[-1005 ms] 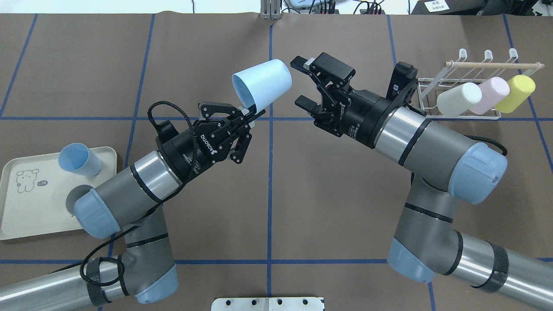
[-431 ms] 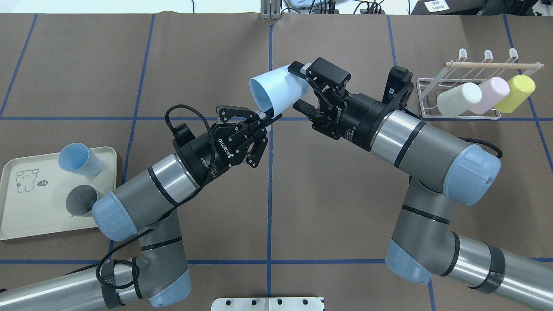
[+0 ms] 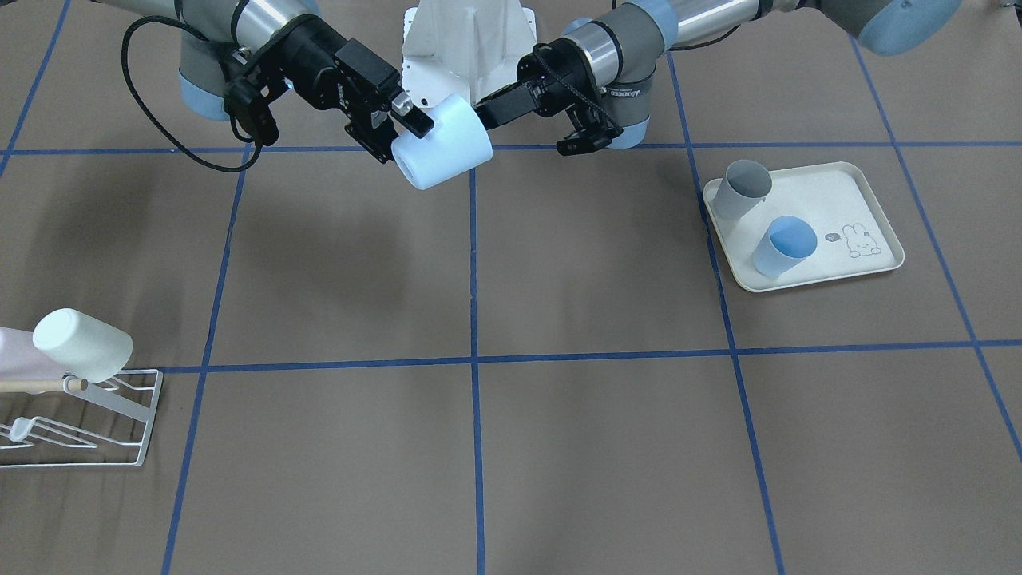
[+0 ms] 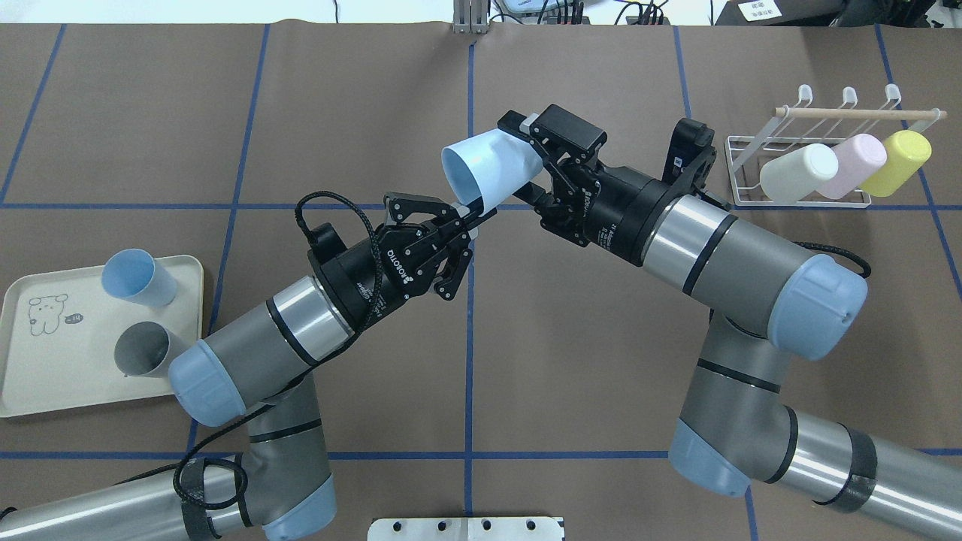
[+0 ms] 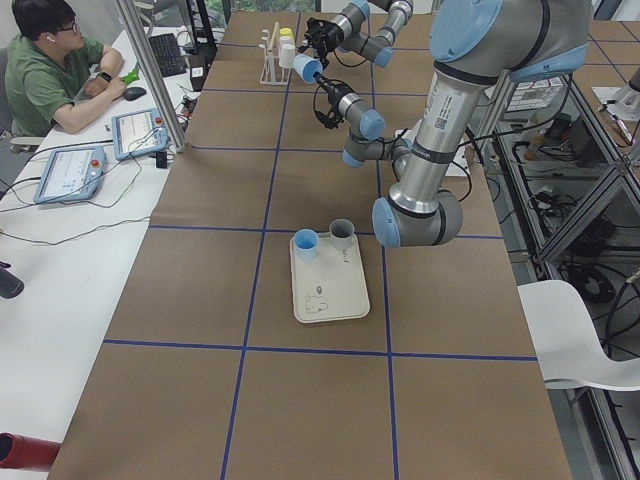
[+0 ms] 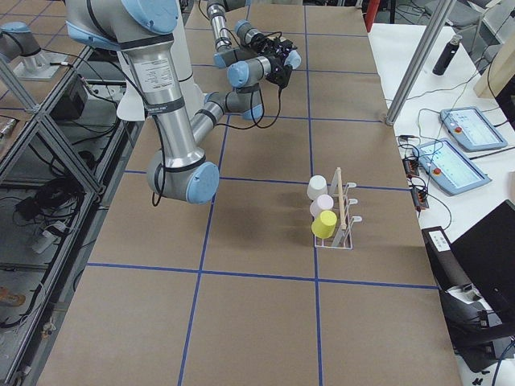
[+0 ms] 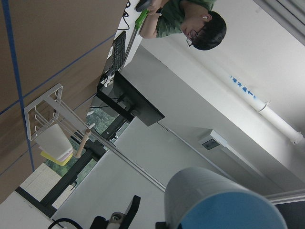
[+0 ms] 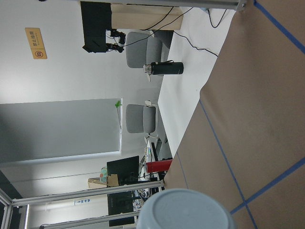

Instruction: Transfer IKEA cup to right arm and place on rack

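— Where's the cup?
— In the air over the middle of the table, close to the centre tape line. It lies nearly on its side, with the mouth turned to my left side and the base to my right.

— Who has it?
— My left gripper is pinched narrow on the rim, at the mouth's near edge. My right gripper stands wide, with its fingers on either side of the base end. I cannot tell whether the pads touch the wall.

— What do your wrist cameras show?
— The left one shows the cup's wall and blue rim at the bottom of its view. The right one shows the round base at its bottom edge, straight ahead.

— And the rack?
— It is far out on my right side, well apart from both grippers. A white cup, a pink cup and a yellow cup sit slanted on it in a row, just below the dowel.

— Anything else on the table?
— A tray on my left holds a blue cup and a grey cup, both standing mouth up. My left elbow hides part of the grey one from overhead.

— Anyone about?
— A person sits at the side desk.
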